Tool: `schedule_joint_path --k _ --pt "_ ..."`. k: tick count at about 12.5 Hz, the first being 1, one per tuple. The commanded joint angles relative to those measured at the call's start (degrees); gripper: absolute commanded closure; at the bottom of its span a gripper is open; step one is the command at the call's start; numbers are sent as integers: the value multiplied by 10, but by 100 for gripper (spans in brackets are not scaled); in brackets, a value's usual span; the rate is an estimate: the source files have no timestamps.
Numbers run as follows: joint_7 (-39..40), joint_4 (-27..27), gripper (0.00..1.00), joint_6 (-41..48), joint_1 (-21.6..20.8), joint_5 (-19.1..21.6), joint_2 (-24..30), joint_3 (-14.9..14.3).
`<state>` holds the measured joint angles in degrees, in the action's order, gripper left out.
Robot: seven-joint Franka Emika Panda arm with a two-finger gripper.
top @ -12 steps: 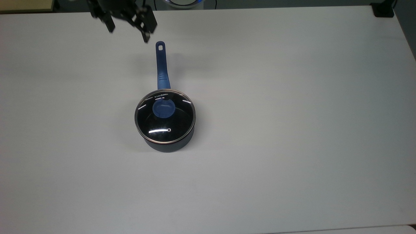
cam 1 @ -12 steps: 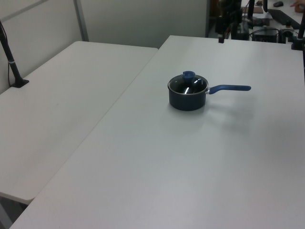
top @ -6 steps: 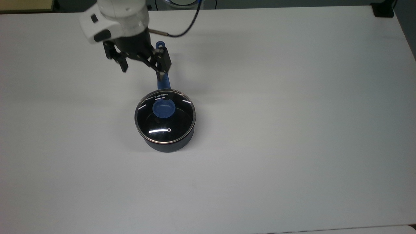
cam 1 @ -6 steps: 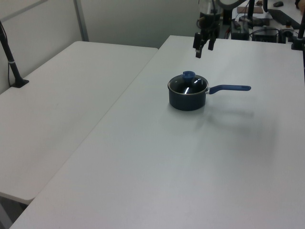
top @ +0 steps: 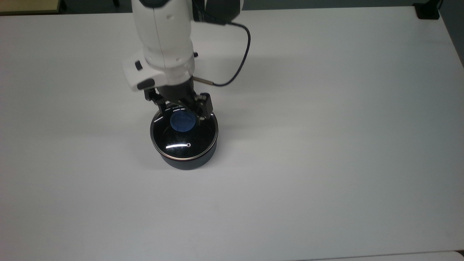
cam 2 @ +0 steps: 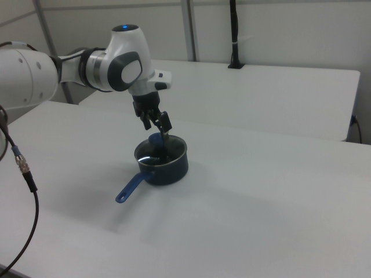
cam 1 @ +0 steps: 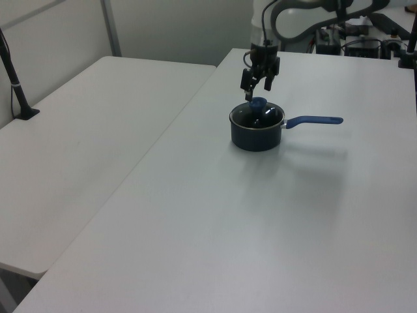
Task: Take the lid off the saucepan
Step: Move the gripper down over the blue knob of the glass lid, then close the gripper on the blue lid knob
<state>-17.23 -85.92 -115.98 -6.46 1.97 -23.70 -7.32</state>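
Observation:
The saucepan (top: 186, 162) is small, dark navy, and stands near the middle of the white table (top: 326, 145). Its glass lid (top: 185, 139) sits on it, with a blue knob (top: 182, 122) at the centre. My gripper (top: 181, 110) hangs open just above the knob, one finger on each side, touching nothing. In the left view the gripper (cam 1: 257, 92) is a little above the knob (cam 1: 258, 103), and the long blue handle (cam 1: 316, 120) points to the left view's right. In the right view the gripper (cam 2: 156, 128) hovers over the lid (cam 2: 157, 152). The arm hides the handle in the top view.
A black cable (top: 243, 61) loops from the arm over the table behind the pan. A second white table (cam 1: 78, 150) adjoins on the left view's left, with a black post (cam 1: 14, 78) clamped on it. A black clamp (top: 427, 11) sits at the top view's far right corner.
The arm has come from the table's far edge down over the handle to above the lid. The gripper has stayed open. Pan and lid have not moved.

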Motion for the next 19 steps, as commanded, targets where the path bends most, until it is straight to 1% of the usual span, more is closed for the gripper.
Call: schedule_joint_path --k 1,5,7,8,9,12,14,19 --pt "-11 22 0 -5 -17 3 -30 -4" --pt "-7 22 1 -5 -18 -4 -34 -4" --pt "17 22 12 -4 -17 -11 -33 -5" --pt "32 21 26 -3 -17 -11 -33 -5" --pt "37 22 33 -3 -16 -12 -33 -6" --pt "45 22 43 0 -16 -24 -30 -8" --pt "45 22 45 3 -16 -23 -26 -10" --pt "49 22 45 15 -14 -22 -6 -15"
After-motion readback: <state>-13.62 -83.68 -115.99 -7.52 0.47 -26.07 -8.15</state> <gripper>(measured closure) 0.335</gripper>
